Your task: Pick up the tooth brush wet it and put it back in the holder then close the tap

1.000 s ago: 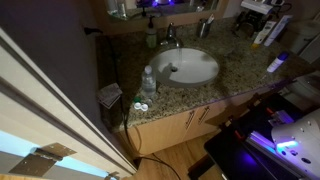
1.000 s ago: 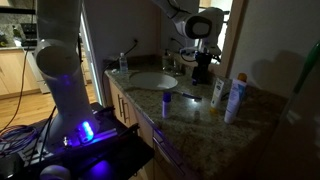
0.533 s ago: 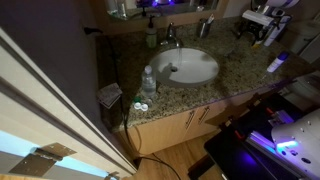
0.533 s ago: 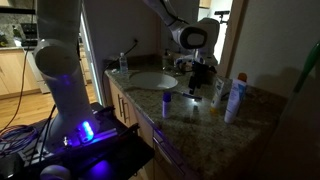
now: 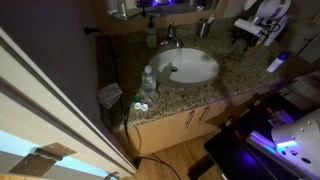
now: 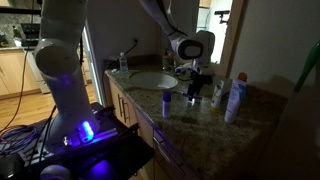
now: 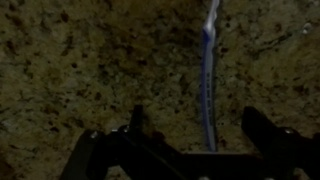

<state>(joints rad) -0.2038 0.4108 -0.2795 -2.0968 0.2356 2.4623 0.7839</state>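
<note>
I have the gripper (image 7: 198, 122) hanging low over the speckled stone counter (image 7: 80, 60) with its jaws spread wide and nothing grasped. In the wrist view the toothbrush (image 7: 207, 70) lies flat on that counter, and its near end runs in between the two dark fingers (image 7: 135, 125). In an exterior view I see the tool off to one side of the white basin (image 5: 190, 67), with the tap (image 5: 170, 42) at the basin's back rim and the holder (image 5: 205, 27) near the counter's back edge, between the tap and the tool.
</note>
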